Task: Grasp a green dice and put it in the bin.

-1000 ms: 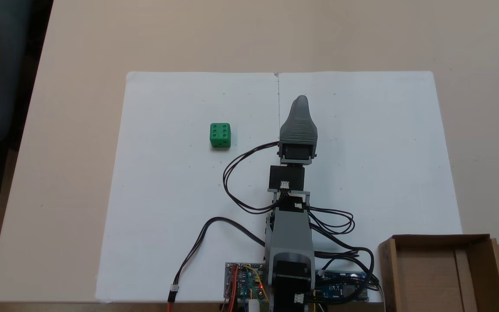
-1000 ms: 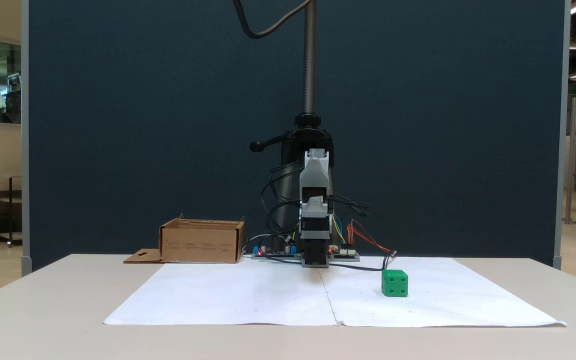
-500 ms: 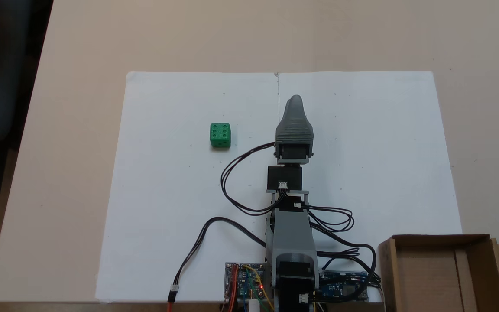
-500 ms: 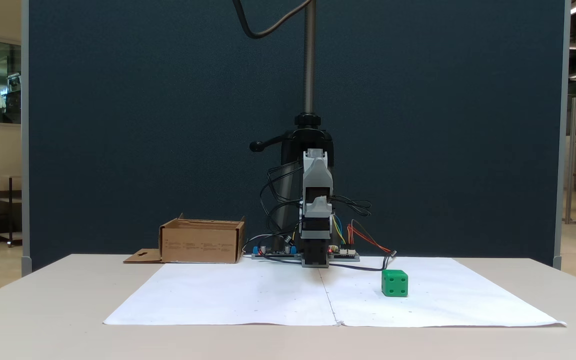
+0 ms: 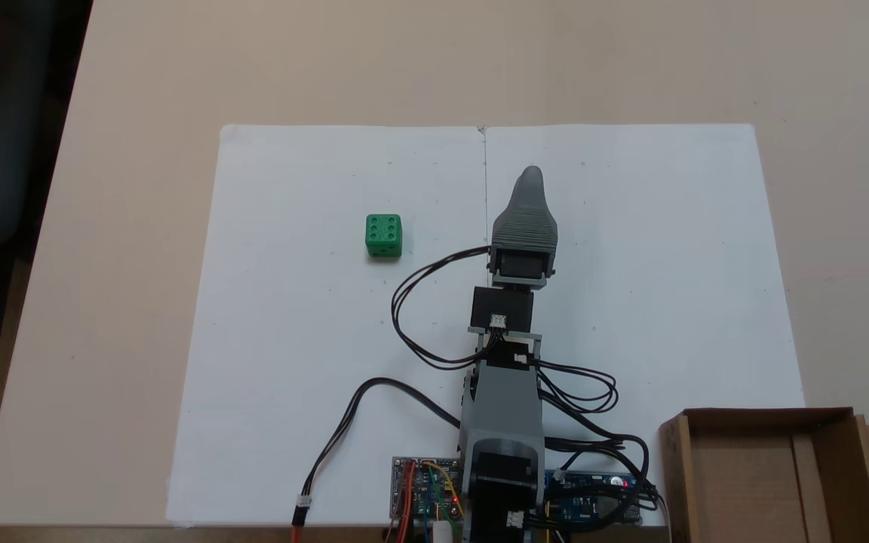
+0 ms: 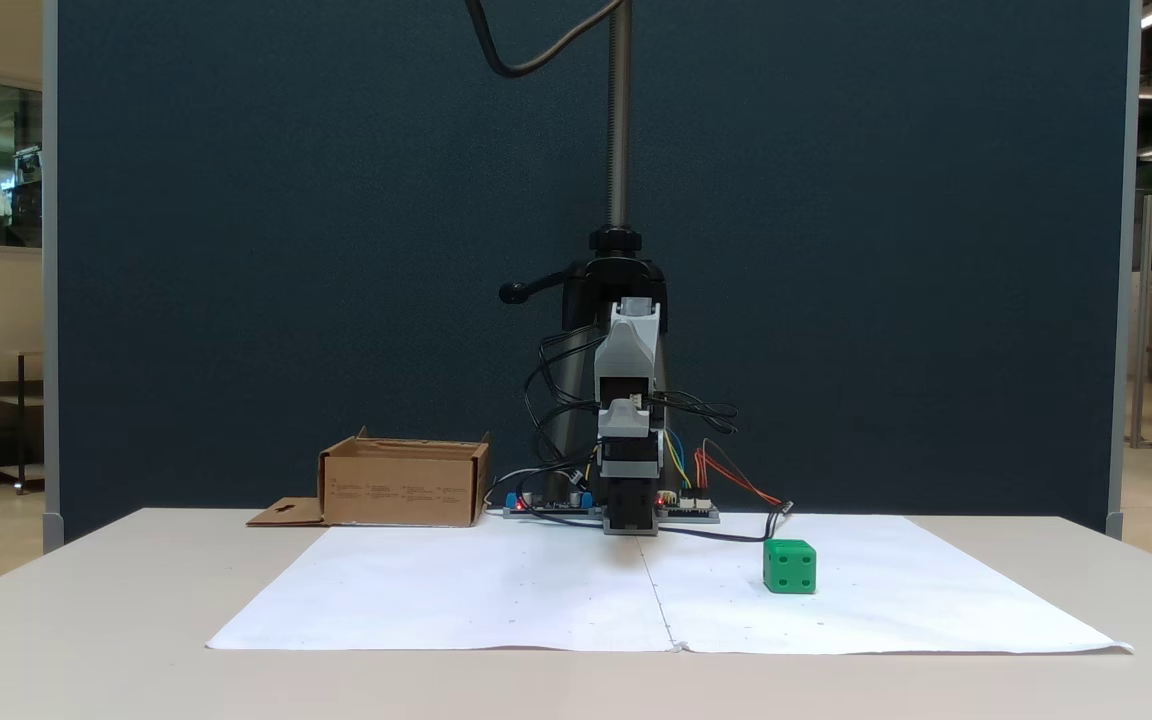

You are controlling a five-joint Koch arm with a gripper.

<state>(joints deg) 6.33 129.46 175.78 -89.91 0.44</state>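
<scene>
End effector [image 5: 530, 175] above white paper [image 5: 291, 339]

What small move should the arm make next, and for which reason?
Probably swing the tool toward the green dice, leftward in the view from above. The dice sits alone on the white paper, well apart from the tool, and the cardboard box holds no dice. Whether the tool is open cannot be told.
</scene>
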